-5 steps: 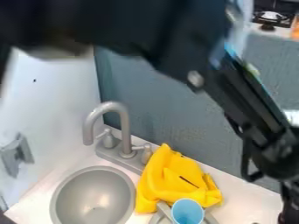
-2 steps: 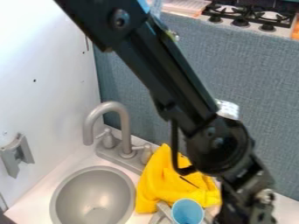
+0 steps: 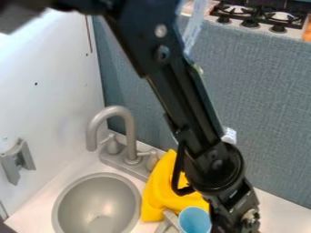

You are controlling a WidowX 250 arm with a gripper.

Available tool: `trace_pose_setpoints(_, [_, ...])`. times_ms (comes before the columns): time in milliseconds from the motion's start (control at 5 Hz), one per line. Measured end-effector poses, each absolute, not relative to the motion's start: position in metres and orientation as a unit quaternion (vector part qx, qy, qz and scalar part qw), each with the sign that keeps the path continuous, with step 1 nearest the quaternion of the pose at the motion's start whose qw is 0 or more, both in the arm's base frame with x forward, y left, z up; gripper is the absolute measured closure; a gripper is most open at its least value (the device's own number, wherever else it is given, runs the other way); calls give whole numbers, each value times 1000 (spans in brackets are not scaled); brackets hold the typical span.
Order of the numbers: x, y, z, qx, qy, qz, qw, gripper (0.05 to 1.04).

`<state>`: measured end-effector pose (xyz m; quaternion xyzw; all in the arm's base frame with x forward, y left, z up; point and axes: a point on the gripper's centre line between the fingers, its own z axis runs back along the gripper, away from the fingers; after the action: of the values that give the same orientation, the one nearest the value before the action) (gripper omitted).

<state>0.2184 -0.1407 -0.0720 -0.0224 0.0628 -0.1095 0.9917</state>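
Near the bottom edge, right of centre, the black gripper (image 3: 242, 222) hangs low at the end of the arm (image 3: 188, 100), which slants down from the top of the view. Whether the gripper is open or shut I cannot tell, nor whether it holds anything. Just beside it, on the left as seen, is a light-blue cup (image 3: 195, 220), its mouth facing up toward the camera and its lower part cut off by the bottom edge; whether the two touch is unclear. Behind the cup lies a bunched yellow cloth (image 3: 163, 193), its right side hidden by the arm's wrist, with a black cable loop (image 3: 175, 179) in front of it. Gray strips (image 3: 171, 219) show just left of the cup.

Farther left, a round gray sink (image 3: 97, 205) is set into the white counter (image 3: 273, 211), with a curved gray faucet (image 3: 130, 129) behind it. A gray bracket (image 3: 18, 161) is on the white wall (image 3: 52, 63). Beyond the blue-gray panel (image 3: 267, 91) stands a stove (image 3: 261, 22) with black grates.
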Motion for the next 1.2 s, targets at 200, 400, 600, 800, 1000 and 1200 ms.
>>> trace_pose_setpoints(200, [212, -141, -92, -32, 81, -116, 989, 490])
trace_pose_setpoints(400, [217, -143, -97, -32, 72, -108, 991, 490])
trace_pose_setpoints(600, [220, -145, -97, -36, 64, -104, 992, 416])
trace_pose_setpoints(800, [220, -145, -98, -35, 63, -80, 994, 129])
trace_pose_setpoints(1000, [222, -148, -96, -37, 68, -80, 994, 80])
trace_pose_setpoints(1200, [219, -147, -92, -34, 78, -61, 994, 83])
